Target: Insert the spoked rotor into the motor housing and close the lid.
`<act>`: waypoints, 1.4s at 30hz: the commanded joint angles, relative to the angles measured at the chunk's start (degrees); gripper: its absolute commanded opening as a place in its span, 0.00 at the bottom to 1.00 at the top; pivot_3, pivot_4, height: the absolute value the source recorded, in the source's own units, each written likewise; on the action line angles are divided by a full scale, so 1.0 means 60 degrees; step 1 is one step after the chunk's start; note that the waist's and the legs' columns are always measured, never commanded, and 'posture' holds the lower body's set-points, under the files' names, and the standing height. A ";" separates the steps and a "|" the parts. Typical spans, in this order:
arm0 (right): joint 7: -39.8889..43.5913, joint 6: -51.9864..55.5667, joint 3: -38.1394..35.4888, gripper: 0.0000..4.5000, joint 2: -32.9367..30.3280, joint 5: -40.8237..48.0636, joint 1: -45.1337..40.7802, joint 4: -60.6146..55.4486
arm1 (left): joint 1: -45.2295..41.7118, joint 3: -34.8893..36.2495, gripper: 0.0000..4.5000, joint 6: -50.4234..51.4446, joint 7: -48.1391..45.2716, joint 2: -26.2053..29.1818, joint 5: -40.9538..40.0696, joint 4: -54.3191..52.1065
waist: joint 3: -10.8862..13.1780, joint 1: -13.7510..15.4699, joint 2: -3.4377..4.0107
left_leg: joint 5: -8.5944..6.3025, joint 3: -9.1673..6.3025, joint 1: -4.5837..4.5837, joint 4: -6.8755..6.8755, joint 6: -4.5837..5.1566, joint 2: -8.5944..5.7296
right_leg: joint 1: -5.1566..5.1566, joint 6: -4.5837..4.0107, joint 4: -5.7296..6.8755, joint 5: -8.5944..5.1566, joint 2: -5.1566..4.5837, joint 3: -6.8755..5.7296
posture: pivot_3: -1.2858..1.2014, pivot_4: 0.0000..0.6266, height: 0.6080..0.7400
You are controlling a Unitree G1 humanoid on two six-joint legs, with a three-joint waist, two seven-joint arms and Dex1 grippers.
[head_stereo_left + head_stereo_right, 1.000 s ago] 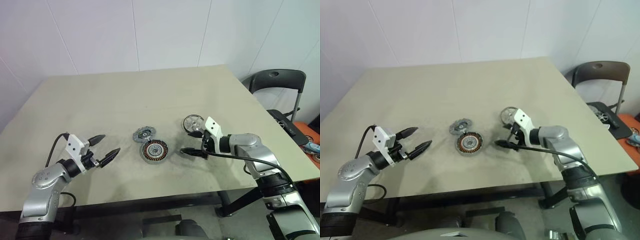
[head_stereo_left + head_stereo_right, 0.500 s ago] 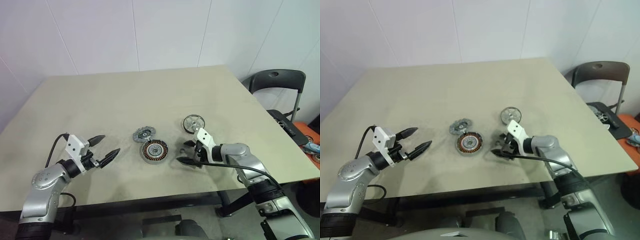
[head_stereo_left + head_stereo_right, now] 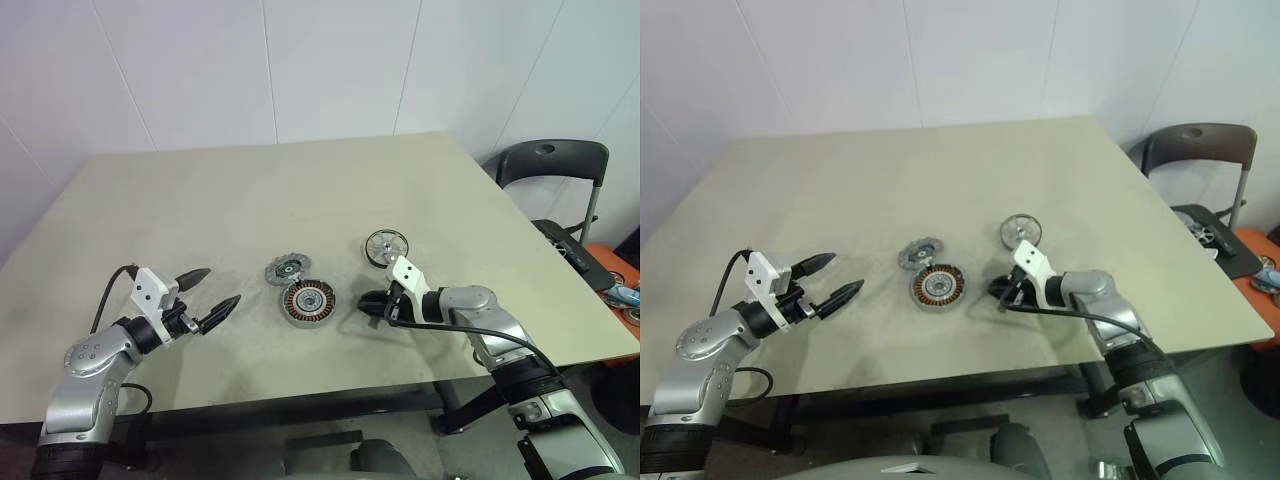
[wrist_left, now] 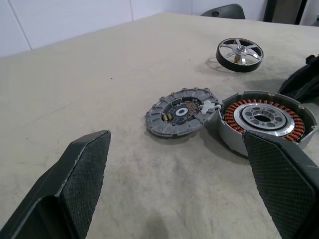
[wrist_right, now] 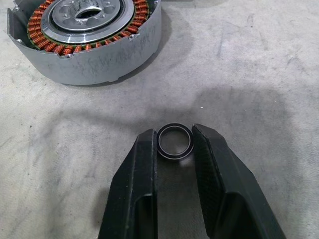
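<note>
Rotor (image 3: 386, 245), a thin wheel with a dark rim and shiny silver spokes, lies flat on the beige table (image 3: 300, 190), toward the right of the middle; it lies apart from the other parts, and nothing touches it. Housing (image 3: 308, 302), a thick silver-rimmed disc with a ring of copper windings, sits near the table's middle, nearer the front edge than the rotor; its open face points up. Lid (image 3: 287, 268), a grey disc with a notched edge, lies flat just behind the housing and a little to its left; in the left wrist view its rim meets the housing's wall.

Right gripper (image 5: 174, 143) is low at the table, just to the right of the housing and in front of the rotor; its two black fingers (image 5: 142, 164) are drawn in on a small dark ring (image 5: 174, 141) with a pale inner band, one finger against each side; the ring sits between the fingertips, close over the table; whether it rests on the surface cannot be told.

Left gripper (image 3: 214, 293) hangs above the table well to the left of the parts, pointing toward them; its fingers (image 4: 82, 167) stand wide apart with nothing between them.

A dark chair (image 3: 553, 160) stands beyond the table's right edge.
</note>
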 commanded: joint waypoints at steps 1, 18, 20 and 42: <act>0.0000 -0.0110 -0.0028 0.15 -0.0053 -0.0124 -0.0035 0.0088 | -0.0243 0.0023 1.00 -0.0332 -0.0151 0.0180 0.0145 0.0036 | 0.0000 0.0003 0.0000 | 0.0000 0.0000 0.0017 -0.0002 0.0000 0.0000 | 0.0017 0.0000 -0.0002 -0.0001 0.0001 0.0000 | 0.52 0.00 1.00; 0.0886 0.2069 0.0109 0.15 0.0135 0.0993 -0.1908 -0.1925 | -0.0239 -0.0051 1.00 -0.0121 -0.0154 0.0147 0.0118 -0.0279 | 0.0005 -0.0032 0.0007 | -0.0001 -0.0016 0.0030 -0.0005 0.0001 0.0006 | 0.0031 0.0002 -0.0010 -0.0002 0.0002 0.0000 | 0.52 0.00 1.00; 0.0976 0.2268 0.0277 0.15 0.0413 0.1093 -0.2209 -0.1945 | -0.0250 -0.0073 1.00 -0.0014 -0.0105 0.0145 0.0101 -0.0412 | 0.0005 -0.0031 0.0007 | -0.0001 -0.0021 0.0028 -0.0007 0.0001 0.0006 | 0.0029 0.0002 -0.0013 -0.0002 0.0001 0.0000 | 0.52 0.00 1.00; 0.0765 0.1641 0.1078 0.15 0.1948 0.0550 -0.2839 -0.0072 | -0.0030 0.0021 1.00 -0.0023 0.0022 0.0080 0.0105 -0.0631 | 0.0007 -0.0054 0.0011 | -0.0001 -0.0034 0.0018 -0.0021 0.0000 0.0003 | 0.0007 0.0001 -0.0013 -0.0002 0.0000 0.0001 | 0.52 0.00 1.00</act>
